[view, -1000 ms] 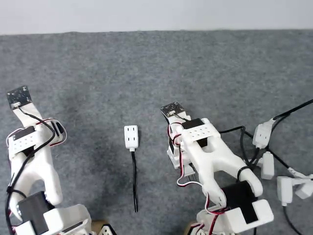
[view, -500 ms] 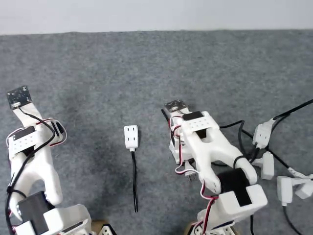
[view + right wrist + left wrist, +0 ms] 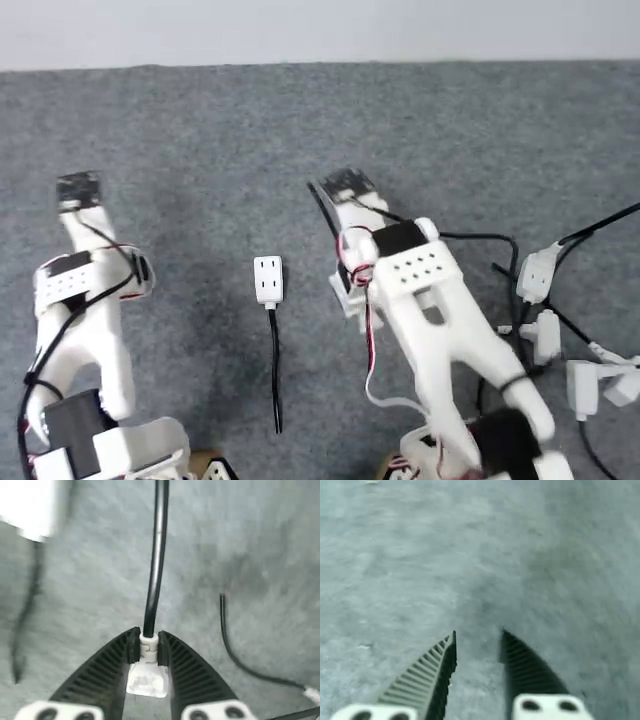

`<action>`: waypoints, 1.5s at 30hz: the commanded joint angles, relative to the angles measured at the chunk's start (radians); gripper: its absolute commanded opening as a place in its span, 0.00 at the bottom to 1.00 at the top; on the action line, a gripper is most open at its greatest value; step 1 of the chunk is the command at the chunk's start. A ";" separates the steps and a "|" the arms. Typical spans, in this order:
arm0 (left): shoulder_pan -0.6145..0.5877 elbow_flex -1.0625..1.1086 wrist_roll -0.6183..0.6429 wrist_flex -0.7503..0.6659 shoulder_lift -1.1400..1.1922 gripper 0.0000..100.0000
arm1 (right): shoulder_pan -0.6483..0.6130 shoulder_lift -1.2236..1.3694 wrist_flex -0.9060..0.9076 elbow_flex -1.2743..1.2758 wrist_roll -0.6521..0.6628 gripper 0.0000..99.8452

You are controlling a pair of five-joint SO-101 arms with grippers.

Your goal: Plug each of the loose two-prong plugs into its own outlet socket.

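Gripping a plug (image 3: 146, 680), right hand (image 3: 148, 632) hangs near outlet socket (image 3: 267, 279).

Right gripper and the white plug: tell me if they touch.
Touching. In the right wrist view the right gripper clamps the white plug from both sides.

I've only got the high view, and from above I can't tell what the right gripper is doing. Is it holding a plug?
Observer: Yes. In the right wrist view the right gripper is shut on a white plug, and its black cord runs straight away from it.
Operator: And the left gripper?
Observer: In the left wrist view the left gripper is open over bare grey carpet, holding nothing.
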 commanded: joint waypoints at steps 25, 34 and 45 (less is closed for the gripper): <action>0.244 0.251 -0.694 0.112 -0.233 0.01 | -0.404 -0.113 -0.236 -0.014 -0.189 0.01; 0.293 0.427 -0.707 0.055 -0.463 0.01 | -0.406 -0.113 -0.242 -0.011 -0.192 0.01; 0.299 0.443 -0.787 0.074 -0.470 0.01 | -0.401 -0.073 -0.317 0.012 -0.203 0.01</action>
